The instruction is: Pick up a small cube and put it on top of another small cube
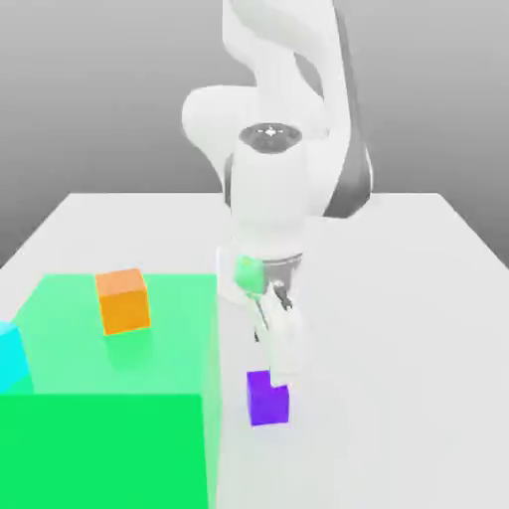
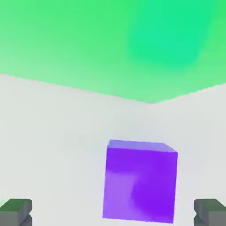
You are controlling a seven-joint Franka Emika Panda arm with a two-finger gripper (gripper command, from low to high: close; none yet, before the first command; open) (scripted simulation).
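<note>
Counting one purple cube (image 1: pixel 268 399), one orange cube (image 1: pixel 123 301)

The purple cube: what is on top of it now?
Nothing rests on the purple cube. The open gripper hangs just above it, hiding part of its top edge in the exterior view.

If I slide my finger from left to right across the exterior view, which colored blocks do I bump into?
cyan cube → orange cube → purple cube, which sits on the white table just past the green area.
</note>
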